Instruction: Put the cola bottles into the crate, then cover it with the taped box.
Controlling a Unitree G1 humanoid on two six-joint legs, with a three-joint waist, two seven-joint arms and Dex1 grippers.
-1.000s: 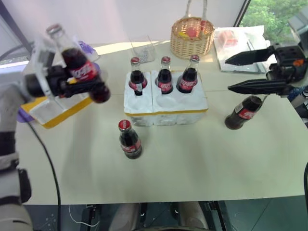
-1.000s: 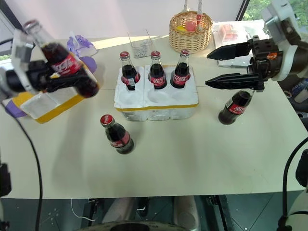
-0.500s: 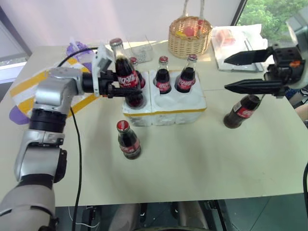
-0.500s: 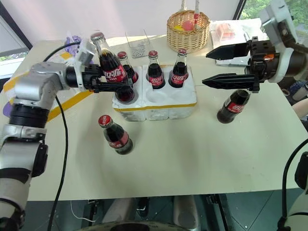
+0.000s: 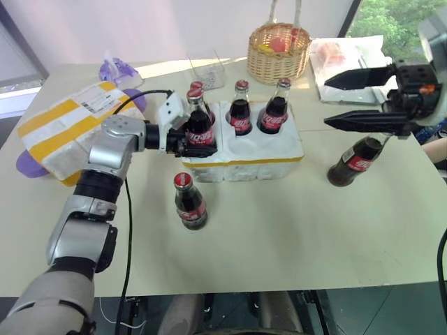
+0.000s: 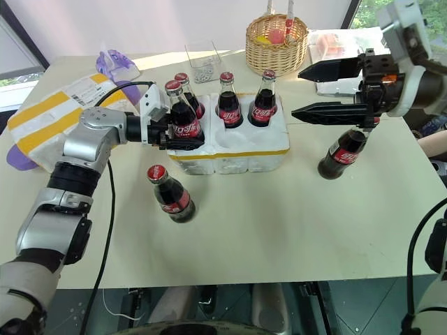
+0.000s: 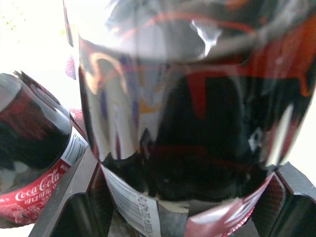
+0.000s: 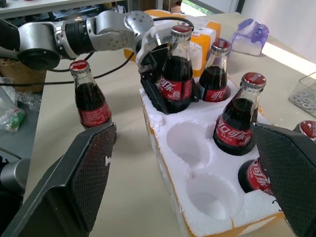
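Observation:
The white foam crate (image 5: 269,144) stands mid-table with three cola bottles (image 5: 241,116) upright in its back row. My left gripper (image 5: 198,137) is shut on a fourth cola bottle (image 5: 200,125), which stands upright in the front-left hole; its dark glass is close in the left wrist view (image 7: 187,108). The other two front holes (image 8: 186,140) are empty. One cola bottle (image 5: 188,204) stands on the table in front of the crate. Another (image 5: 353,162) stands at the right, below my right gripper (image 5: 326,102), which hangs open and empty. The taped box (image 5: 63,129) lies at the left.
A wicker basket (image 5: 279,54) with coloured items stands behind the crate, with a small clear container (image 5: 208,70) to its left. A plastic-wrapped flat package (image 5: 343,61) lies at the back right. A purple item (image 5: 116,71) sits behind the taped box.
My left arm has swung right and down from over the taped box, carrying the bottle to the crate and setting it upright in the front-left hole. The right gripper has stayed put.

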